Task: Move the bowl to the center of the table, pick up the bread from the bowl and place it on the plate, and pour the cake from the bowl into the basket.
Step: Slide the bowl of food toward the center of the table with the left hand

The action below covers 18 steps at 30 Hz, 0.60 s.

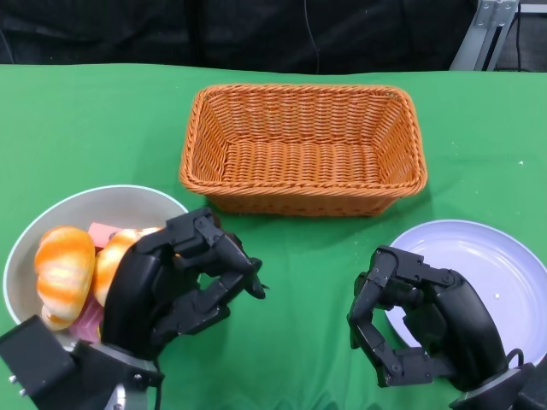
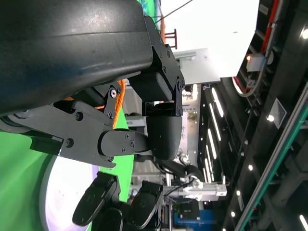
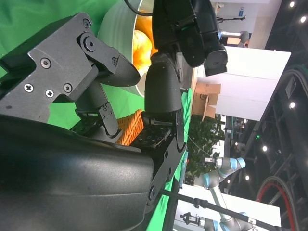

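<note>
A white bowl (image 1: 102,192) sits at the table's front left, holding two orange-and-white striped breads (image 1: 64,265) and a pink cake (image 1: 102,231). My left hand (image 1: 175,286) hovers over the bowl's right side, fingers bent and nearly closed, holding nothing. An empty pale plate (image 1: 487,256) lies at the front right. My right hand (image 1: 419,325) hangs over the plate's left edge in a loose claw, also empty. The right wrist view shows the bowl (image 3: 115,19) and a bread (image 3: 142,48) past the left hand (image 3: 187,29). The left wrist view shows the plate (image 2: 62,192) and the right hand (image 2: 120,207).
An empty orange wicker basket (image 1: 299,89) stands at the middle back of the green table. Bare green cloth lies between the two hands and in front of the basket. A metal frame leg (image 1: 483,34) stands beyond the back right edge.
</note>
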Motion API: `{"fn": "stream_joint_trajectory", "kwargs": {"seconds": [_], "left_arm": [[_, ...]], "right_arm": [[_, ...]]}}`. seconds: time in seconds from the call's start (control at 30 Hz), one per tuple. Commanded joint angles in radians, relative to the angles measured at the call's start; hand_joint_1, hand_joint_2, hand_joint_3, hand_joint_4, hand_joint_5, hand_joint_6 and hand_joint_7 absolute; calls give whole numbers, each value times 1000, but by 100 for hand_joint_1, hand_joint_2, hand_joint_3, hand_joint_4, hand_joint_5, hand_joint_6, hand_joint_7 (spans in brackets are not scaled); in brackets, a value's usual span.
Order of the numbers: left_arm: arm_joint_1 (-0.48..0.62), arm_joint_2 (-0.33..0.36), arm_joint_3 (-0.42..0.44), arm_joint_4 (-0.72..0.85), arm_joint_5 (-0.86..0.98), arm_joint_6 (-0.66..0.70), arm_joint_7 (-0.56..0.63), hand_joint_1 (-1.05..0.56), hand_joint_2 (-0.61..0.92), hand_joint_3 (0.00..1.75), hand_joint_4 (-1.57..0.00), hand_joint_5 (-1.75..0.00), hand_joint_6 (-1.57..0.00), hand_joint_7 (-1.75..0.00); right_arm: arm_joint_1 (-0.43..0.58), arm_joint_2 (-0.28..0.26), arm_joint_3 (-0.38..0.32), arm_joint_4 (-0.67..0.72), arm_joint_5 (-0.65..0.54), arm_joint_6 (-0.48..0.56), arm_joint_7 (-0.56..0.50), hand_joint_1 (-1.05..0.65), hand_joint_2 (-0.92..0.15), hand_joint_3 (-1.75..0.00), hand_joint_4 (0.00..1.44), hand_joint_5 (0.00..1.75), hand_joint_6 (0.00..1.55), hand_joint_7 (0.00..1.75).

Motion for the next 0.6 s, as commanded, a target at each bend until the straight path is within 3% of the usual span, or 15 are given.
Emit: {"fn": "stream_joint_trajectory", "kwargs": {"seconds": [0.03, 0.27, 0.4, 0.6], "left_arm": [[2, 18, 19, -27, 4, 11, 21, -13, 82, 59, -74, -150, -79, -125], [-52, 49, 89, -10, 86, -84, 96, -15, 81, 60, -75, -143, -80, -119], [-104, 92, 143, 51, 179, -216, 152, -12, 81, 61, -75, -138, -80, -106], [-138, 134, 184, 76, 203, -251, 216, -13, 81, 55, -73, -136, -84, -89]], "right_arm": [[-4, -4, 2, -5, 4, -3, -1, -11, -44, -117, 76, 170, 68, 143], [-3, 0, 5, -1, 4, -11, -4, -10, -44, -118, 76, 170, 68, 145], [-3, -2, 4, -2, 6, -11, -3, -10, -43, -119, 76, 170, 68, 145], [-2, -8, 2, -3, 7, -10, -1, -9, -43, -119, 76, 170, 67, 145]]}}
